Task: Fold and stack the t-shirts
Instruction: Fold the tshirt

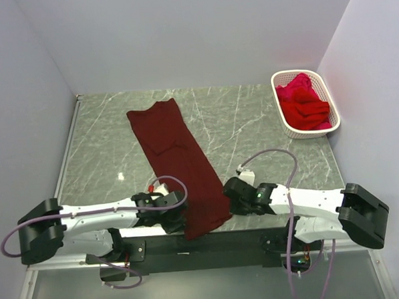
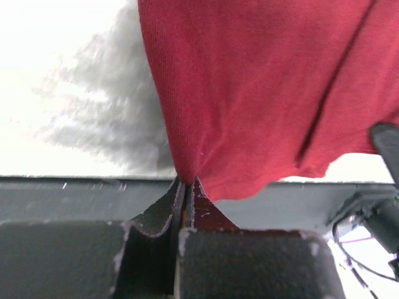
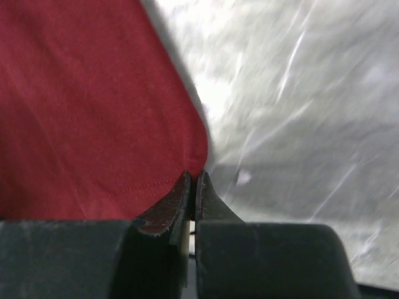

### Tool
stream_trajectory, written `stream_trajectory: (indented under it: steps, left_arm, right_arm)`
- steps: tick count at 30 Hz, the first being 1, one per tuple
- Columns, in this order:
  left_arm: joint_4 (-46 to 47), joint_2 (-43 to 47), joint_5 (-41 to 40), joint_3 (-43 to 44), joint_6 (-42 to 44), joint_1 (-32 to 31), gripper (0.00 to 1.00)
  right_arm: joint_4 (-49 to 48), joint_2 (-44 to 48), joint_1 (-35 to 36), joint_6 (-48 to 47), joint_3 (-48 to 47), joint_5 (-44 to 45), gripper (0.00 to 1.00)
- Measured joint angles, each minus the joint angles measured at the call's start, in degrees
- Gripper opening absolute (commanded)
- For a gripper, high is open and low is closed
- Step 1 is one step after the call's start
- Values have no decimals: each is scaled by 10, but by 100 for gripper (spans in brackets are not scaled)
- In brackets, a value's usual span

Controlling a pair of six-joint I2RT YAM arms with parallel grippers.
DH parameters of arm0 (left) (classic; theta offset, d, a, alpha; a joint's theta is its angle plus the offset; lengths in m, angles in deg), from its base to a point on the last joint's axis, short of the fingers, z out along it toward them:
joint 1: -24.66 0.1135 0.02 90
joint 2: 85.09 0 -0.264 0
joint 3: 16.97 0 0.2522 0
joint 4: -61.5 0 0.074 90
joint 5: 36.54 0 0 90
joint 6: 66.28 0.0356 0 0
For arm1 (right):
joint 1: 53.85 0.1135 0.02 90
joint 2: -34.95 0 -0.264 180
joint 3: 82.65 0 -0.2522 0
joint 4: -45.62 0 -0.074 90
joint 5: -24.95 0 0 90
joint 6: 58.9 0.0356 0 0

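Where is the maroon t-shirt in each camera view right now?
Top external: maroon t-shirt lies as a long strip from upper centre-left down to the near edge, between both arms.
Left wrist: maroon t-shirt fills the upper right, its edge pinched in the left fingers.
Right wrist: maroon t-shirt fills the left, its corner pinched in the right fingers.
Shared landmark: the grey marbled tabletop.

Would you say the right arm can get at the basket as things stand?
Probably not yet: the right gripper is shut on a corner of the maroon shirt. Otherwise nothing lies between it and the basket.
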Motion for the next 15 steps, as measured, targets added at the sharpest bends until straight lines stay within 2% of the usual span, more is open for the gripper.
stream_trajectory:
  steps: [5,9,12,15]
  left_arm:
    - [-26,45,23,-17,-2,-11,1]
    - [-48,67,22,-17,-1,-5,1]
    - [-54,101,21,-17,13,44,1]
    - [-51,124,21,-11,45,130,0]
  right_arm:
    - [29,3,70,30,-5,1,0]
    - [74,2,82,32,-40,3,0]
    - [98,-18,67,12,-103,8,0]
    - [98,-54,32,-20,-170,12,0]
